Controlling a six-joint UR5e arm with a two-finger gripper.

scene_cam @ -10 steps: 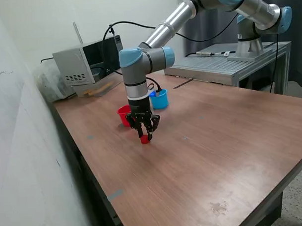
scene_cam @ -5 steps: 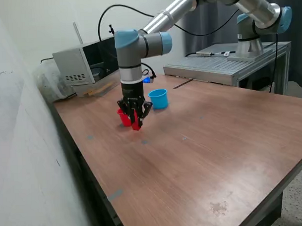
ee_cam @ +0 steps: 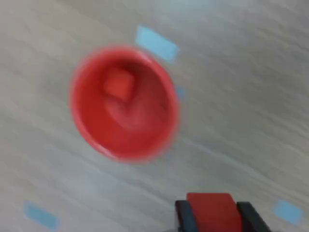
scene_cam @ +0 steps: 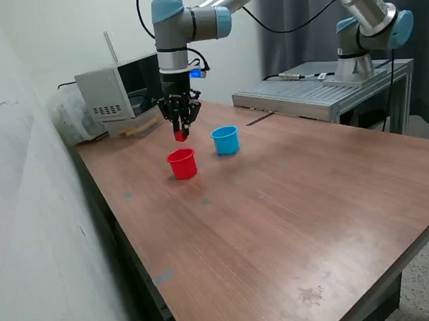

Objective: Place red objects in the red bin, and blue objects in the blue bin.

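My gripper point(scene_cam: 180, 135) is shut on a small red cube point(scene_cam: 179, 136) and holds it in the air above and just behind the red cup point(scene_cam: 182, 164). In the wrist view the red cube point(ee_cam: 212, 210) sits between the dark fingers point(ee_cam: 182, 217), and the red cup point(ee_cam: 91, 130) lies below with another red cube point(ee_cam: 119, 86) inside it. The light-blue cup point(scene_cam: 226, 140) stands on the table to the exterior view's right of the red cup. No dark-blue cubes show in either view.
A grey box-shaped device point(scene_cam: 120, 90) with cables stands at the back of the wooden table point(scene_cam: 287, 214). A metal bench point(scene_cam: 325, 93) holding the arm's base is at the exterior view's right. A wall runs along the exterior view's left.
The gripper stayed closed on the red cube, lifted it, and carried it up and back over the red cup.
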